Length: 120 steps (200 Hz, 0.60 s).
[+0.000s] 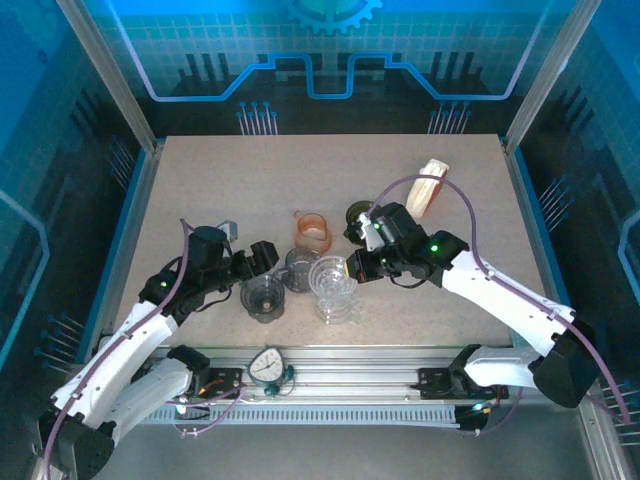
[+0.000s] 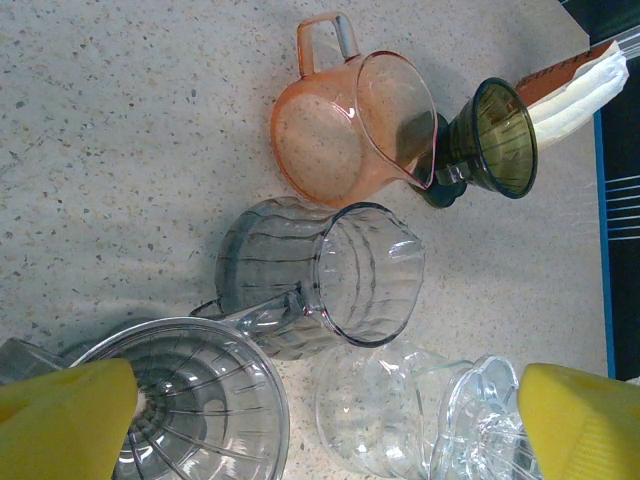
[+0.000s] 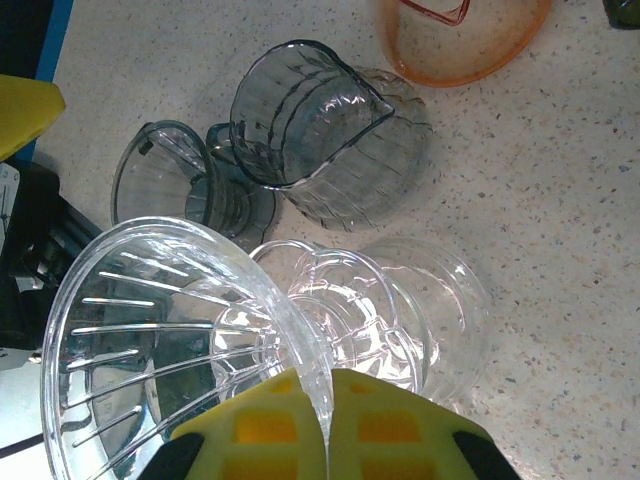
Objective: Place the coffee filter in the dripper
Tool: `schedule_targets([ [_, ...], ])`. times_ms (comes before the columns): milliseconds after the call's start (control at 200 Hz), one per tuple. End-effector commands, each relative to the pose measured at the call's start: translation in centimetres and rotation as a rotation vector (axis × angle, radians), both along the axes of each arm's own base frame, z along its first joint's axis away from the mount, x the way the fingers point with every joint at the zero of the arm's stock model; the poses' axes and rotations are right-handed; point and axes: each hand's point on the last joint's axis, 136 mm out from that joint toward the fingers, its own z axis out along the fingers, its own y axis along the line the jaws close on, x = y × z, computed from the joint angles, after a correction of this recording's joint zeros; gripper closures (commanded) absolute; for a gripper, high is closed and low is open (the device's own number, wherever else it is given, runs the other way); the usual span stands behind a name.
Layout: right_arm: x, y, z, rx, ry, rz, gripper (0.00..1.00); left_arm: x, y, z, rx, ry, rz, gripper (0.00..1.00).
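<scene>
**Top view.** The coffee filters point(image 1: 430, 186) are a pale stack lying at the far right of the tabletop point(image 1: 200, 190). The stack's long axis runs roughly near-to-far, tipped a little to the right. The right claw point(image 1: 352, 268) sits to the near-left of the stack, at a clear dripper point(image 1: 332, 274). The left claw point(image 1: 261, 262) is above a grey dripper point(image 1: 263, 298). An orange jug point(image 1: 312, 232) and a dark green dripper point(image 1: 358, 215) stand between the left claw and the filters. The right arm is the nearer one to the stack.

**Left wrist view.** The left claw point(image 2: 325, 420) has its fingers wide apart and grips nothing. The grey dripper point(image 2: 190, 400) lies by one finger. The filters point(image 2: 585, 85) are in the far corner, past the dark green dripper point(image 2: 495, 135), well apart from this claw.

**Right wrist view.** The right claw point(image 3: 328, 425) is clamped on the rim of the clear dripper point(image 3: 170, 340), whose mouth is turned towards the camera. A clear jug point(image 3: 400, 320) is just beside it and a grey jug point(image 3: 320, 140) lies beyond.

**Judgement.** The filters lie behind and to the right of the busy right claw. The free left claw would have to cross the whole cluster to reach them. The dripper probably has to be set down upright before either claw goes for a filter.
</scene>
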Motion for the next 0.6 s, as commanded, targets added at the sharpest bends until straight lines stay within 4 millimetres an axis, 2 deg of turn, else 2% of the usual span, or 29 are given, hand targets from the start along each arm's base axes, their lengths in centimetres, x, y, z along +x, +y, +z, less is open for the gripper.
schedule_targets([
  [0,0.4,0.5,0.3,0.008,-0.021,-0.002,1.0,0.0,0.0,0.7,0.014,-0.027,-0.012,0.01],
  [330,0.3,-0.5,-1.0,-0.043,-0.007,-0.019,1.0,-0.1,0.0,0.3,0.015,-0.016,-0.009,0.01],
  [595,0.0,-0.4,-2.2,-0.044,0.02,-0.018,1.0,-0.1,0.0,0.2,0.016,-0.015,-0.008,0.01],
])
